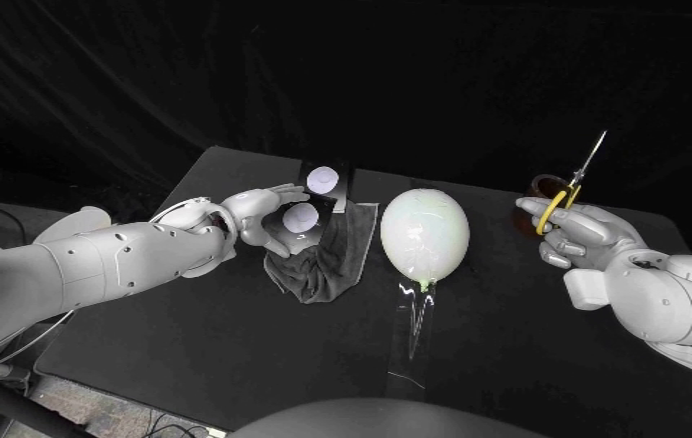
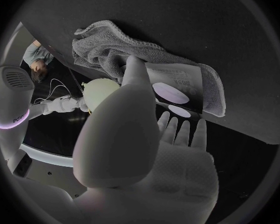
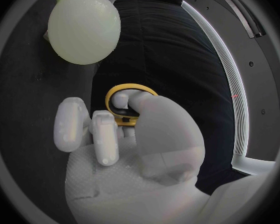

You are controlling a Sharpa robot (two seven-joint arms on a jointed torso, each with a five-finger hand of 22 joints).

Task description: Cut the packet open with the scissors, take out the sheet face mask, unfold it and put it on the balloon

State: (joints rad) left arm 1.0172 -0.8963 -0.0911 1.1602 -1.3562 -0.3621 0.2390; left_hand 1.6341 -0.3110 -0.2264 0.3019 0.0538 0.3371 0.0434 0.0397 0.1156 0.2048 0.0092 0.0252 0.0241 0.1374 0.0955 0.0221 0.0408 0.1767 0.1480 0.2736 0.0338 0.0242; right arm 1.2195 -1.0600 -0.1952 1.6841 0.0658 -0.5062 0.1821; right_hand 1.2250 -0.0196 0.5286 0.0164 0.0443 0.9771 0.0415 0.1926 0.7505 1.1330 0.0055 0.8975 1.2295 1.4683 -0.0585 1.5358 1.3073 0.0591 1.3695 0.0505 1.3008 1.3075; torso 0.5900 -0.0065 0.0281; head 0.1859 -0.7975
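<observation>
My left hand (image 1: 267, 220) is open at the dark packet (image 1: 329, 203) with pale ovals, over a grey cloth (image 1: 315, 270). In the left wrist view the thumb lies across the packet (image 2: 173, 93) and the fingers (image 2: 182, 132) are beside it. The pale balloon (image 1: 424, 234) lies on the table just right of the packet, its knot toward me; it also appears as the balloon (image 3: 84, 27) in the right wrist view. My right hand (image 1: 580, 238) grips the yellow-handled scissors (image 1: 565, 198), blades together and pointing up, well right of the balloon. The thumb sits in the scissors' handle loop (image 3: 131, 90).
A small brown ring-shaped object (image 1: 544, 186) lies behind the right hand. The grey cloth (image 2: 109, 47) is bunched under and around the packet. The black table (image 1: 202, 338) has bare room in front, with a wide clear plastic strip in front of the balloon.
</observation>
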